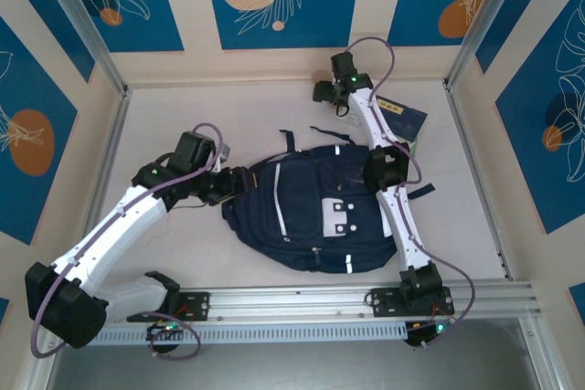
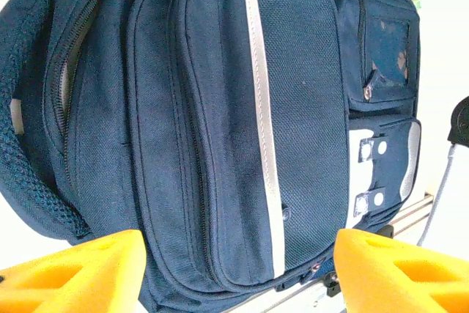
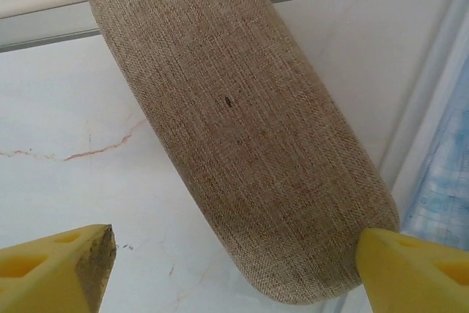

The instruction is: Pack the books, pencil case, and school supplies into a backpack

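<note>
First, at left: left jaws spread wide at the left end of the backpack [image 1: 311, 221], its edge between the left fingers [image 2: 80, 273], contact impossible to tell. Mid-worktop [image 1: 164, 116]: backpack flat, striped front pocket and white dotted patch facing up. Farther right, at the far side: right jaws likewise spread, low over the pencil case [image 3: 242, 130], flat on the worktop between the right fingers [image 3: 58, 262] and not pinched. Just right of that arm: a navy book [image 1: 404, 119], yellow label up.
</note>
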`<state>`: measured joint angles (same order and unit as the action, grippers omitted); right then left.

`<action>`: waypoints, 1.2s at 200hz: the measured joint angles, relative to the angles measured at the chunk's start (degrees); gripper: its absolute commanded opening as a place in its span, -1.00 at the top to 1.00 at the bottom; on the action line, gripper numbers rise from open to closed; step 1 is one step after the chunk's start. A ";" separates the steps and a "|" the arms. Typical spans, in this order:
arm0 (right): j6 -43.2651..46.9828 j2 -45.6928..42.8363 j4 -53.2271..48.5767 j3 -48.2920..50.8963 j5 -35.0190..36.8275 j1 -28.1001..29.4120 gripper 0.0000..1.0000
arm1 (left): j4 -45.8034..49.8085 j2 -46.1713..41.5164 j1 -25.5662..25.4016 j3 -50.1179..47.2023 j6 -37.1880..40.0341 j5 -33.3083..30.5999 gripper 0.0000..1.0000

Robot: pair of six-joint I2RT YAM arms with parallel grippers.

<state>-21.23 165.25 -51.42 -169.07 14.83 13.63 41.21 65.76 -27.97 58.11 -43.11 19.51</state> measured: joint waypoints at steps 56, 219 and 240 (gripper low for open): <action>1.14 0.11 0.42 0.02 0.50 -0.76 -0.56 | -0.17 1.88 -0.02 -0.87 0.00 0.07 -0.37; 0.44 0.42 -0.70 0.11 1.64 2.86 -0.83 | -1.31 0.59 0.00 -5.09 0.07 0.44 -0.38; -0.02 0.42 -0.70 0.11 3.85 2.36 -0.84 | -1.09 -0.57 0.07 -6.27 0.20 0.42 -0.38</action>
<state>-21.26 165.66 -52.12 -168.97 18.68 15.99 40.12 65.19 -27.90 51.83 -42.92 19.92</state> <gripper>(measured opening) 0.919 0.687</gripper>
